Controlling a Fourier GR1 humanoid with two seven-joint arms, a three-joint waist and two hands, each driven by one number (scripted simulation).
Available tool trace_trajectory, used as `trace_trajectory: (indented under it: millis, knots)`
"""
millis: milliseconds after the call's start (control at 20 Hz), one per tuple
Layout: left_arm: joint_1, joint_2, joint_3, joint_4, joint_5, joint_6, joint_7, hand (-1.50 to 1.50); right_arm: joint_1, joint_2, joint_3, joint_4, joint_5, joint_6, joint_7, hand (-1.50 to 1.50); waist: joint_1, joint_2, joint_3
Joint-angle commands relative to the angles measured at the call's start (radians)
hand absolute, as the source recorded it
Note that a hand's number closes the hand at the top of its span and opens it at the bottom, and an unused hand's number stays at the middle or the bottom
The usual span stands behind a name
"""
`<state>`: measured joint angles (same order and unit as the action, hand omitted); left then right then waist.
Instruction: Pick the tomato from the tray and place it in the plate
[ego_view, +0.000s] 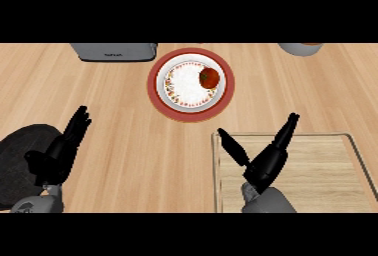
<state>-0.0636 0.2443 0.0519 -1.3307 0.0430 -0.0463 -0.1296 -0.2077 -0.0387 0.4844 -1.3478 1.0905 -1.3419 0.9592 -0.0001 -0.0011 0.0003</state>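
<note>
A red tomato lies on the right side of the white plate, which has a wide red rim and stands at the counter's far middle. The wooden tray with a grey edge lies at the lower right and holds nothing that shows. My right hand hovers over the tray's left part, open, fingers straight and thumb spread toward the left, well short of the plate. My left hand rests open at the lower left, fingers pointing up.
A grey toaster-like appliance stands at the back left of the plate. A grey bowl or pot shows at the top right edge. A dark round object lies under my left hand. Bare wood lies between the plate and the tray.
</note>
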Motion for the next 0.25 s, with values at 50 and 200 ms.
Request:
trace_trajectory:
  millis: [50, 200]
  knots:
    - [0.002, -0.008, 0.012, 0.007, -0.016, -0.009, -0.011, 0.0, 0.108, -0.068, 0.078, -0.022, -0.107, -0.11, -0.061, -1.5, 0.001, 0.001, 0.0]
    - [0.017, -0.021, 0.015, -0.051, -0.016, 0.005, 0.047, 0.0, 0.133, -0.046, 0.059, -0.027, -0.083, -0.144, -0.121, -1.5, 0.001, 0.001, 0.0]
